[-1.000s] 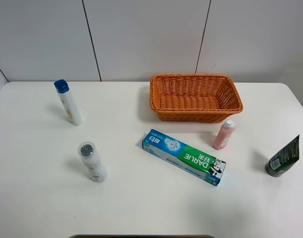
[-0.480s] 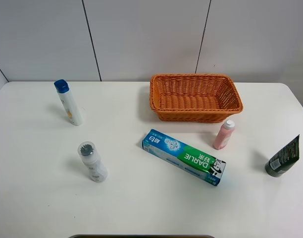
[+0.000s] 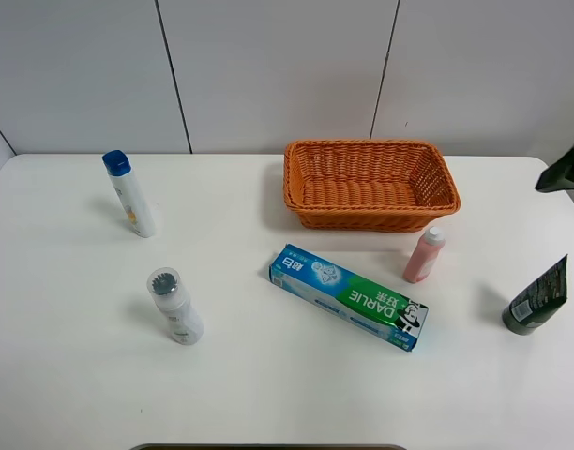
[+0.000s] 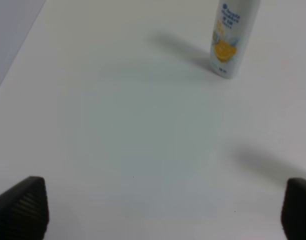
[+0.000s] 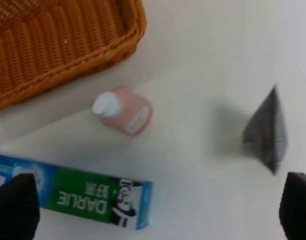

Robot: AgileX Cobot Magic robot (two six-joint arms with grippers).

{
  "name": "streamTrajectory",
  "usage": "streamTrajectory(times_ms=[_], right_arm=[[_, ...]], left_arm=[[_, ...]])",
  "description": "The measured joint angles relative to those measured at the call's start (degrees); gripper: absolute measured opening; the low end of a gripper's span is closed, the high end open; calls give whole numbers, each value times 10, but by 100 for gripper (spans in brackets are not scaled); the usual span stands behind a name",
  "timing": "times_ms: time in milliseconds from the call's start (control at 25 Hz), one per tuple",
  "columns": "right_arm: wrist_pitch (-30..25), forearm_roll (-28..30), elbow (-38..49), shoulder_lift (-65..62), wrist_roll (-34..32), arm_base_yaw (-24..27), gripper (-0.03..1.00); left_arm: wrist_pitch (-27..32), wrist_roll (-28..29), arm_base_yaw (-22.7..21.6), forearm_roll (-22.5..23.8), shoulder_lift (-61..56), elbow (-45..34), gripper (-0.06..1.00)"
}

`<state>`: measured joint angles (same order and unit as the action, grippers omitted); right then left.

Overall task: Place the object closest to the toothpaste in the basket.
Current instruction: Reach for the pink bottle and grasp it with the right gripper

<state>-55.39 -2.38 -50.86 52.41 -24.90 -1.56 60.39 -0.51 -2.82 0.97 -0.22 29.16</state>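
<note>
The blue and green Darlie toothpaste box (image 3: 349, 296) lies flat in the middle of the white table. A small pink bottle with a white cap (image 3: 425, 254) stands closest to it, just past its right end and in front of the orange wicker basket (image 3: 371, 217). In the right wrist view the pink bottle (image 5: 125, 111), the toothpaste box (image 5: 78, 197) and the basket (image 5: 58, 50) all show below my right gripper (image 5: 155, 207), which is open, empty and well above them. My left gripper (image 4: 158, 210) is open and empty above bare table.
A dark green tube (image 3: 536, 300) stands at the far right and also shows in the right wrist view (image 5: 267, 132). A white bottle with a blue cap (image 3: 131, 194) and a white bottle with a grey cap (image 3: 174, 306) stand on the left. A dark part of the right arm (image 3: 566, 169) shows at the right edge.
A dark part of the right arm has come into view at the right edge of the exterior view. None of the objects has moved.
</note>
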Motion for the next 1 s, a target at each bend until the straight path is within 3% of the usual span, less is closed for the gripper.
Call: streamTrajectory(times_ms=[240,600,1000], right_arm=[[27,-41,-18,96,-44,0,99],[58,-58,-61,201,-173,-9,99],[61,-68,-62,298,-193,-39,99]], left_arm=[[0,0,0,0,0,0,94],[0,0,0,0,0,0,94],[0,0,0,0,0,0,94]])
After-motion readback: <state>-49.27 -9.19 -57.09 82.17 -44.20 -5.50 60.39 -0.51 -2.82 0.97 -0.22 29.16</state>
